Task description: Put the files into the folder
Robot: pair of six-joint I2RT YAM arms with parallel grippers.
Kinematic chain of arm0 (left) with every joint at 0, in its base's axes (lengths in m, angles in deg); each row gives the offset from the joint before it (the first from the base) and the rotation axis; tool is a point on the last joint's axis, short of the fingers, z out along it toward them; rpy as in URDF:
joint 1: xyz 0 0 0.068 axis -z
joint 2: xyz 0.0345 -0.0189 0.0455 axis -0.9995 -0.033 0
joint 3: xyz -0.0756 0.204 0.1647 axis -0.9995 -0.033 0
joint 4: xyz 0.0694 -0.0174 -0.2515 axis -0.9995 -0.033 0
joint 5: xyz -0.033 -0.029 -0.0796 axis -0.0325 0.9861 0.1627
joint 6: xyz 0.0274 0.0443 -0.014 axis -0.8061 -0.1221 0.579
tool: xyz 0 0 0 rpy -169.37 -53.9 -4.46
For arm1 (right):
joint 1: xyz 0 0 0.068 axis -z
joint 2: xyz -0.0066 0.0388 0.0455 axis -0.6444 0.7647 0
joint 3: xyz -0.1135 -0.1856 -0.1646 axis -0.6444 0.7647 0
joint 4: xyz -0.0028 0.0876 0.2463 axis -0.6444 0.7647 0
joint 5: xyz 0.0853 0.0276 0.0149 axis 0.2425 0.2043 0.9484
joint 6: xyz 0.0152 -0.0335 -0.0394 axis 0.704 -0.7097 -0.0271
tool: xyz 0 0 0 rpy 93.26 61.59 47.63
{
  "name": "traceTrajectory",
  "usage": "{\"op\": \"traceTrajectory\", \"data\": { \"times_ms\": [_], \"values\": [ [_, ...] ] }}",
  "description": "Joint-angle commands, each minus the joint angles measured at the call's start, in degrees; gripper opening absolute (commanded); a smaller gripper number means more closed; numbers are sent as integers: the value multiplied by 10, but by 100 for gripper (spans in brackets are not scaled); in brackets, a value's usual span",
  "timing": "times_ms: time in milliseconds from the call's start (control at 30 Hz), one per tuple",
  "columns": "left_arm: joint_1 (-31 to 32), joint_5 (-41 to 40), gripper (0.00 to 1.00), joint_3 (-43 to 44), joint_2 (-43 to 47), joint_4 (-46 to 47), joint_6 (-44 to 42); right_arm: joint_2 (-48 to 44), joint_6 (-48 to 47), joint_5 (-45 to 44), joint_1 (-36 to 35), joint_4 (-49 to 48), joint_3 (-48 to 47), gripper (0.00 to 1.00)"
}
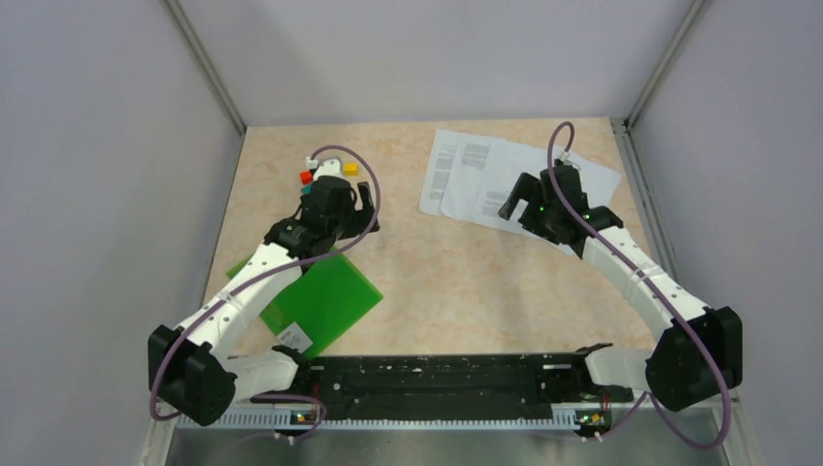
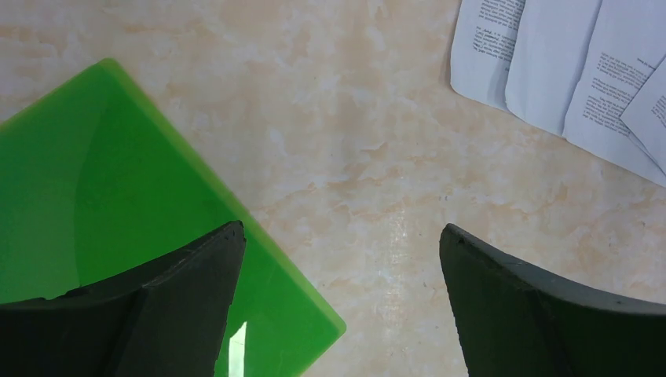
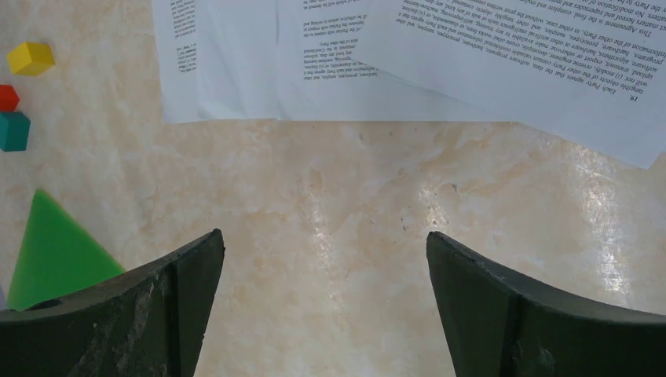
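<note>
Folder (image 1: 325,301): one, bright green, flat on the table (image 1: 437,272) towards its near-left corner; the left arm crosses its far edge.
Files (image 1: 476,175): about four overlapping printed sheets, far-right part of the table.
Blocks: three, yellow (image 1: 350,168), red (image 1: 305,177) and teal (image 3: 13,130), far-left, beyond the folder.
Writing: "19" on the tilted sheet; the folder's white label (image 1: 296,339) is unreadable.
Left gripper (image 2: 342,236): jaws wide, empty, over the folder's corner.
Right gripper (image 3: 324,239): jaws wide, empty, over bare table beside the files.

files (image 3: 408,63), folder (image 3: 55,251) corner, splayed right tool (image 3: 323,310)
</note>
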Motion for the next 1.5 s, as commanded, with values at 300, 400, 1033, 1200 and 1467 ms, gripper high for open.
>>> {"op": "traceTrajectory", "data": {
  "times_ms": [300, 400, 1033, 1200, 1467],
  "values": [
    [-17, -77, 98, -1, 28, -24, 44, 10, -20, 21, -54, -50, 0, 99],
    [-40, -92, 98, -9, 36, -48, 77, 44, -21, 19, -97, -67, -14, 99],
    [-420, -52, 98, -226, 151, -37, 182, 336, -138, 132, -249, -145, -208, 99],
    [-511, 33, 98, -269, 136, 25, 185, 369, -153, 146, -257, -154, -241, 99],
    [-587, 79, 98, -310, 118, 77, 207, 395, -173, 167, -259, -176, -242, 99]
  ]
}}
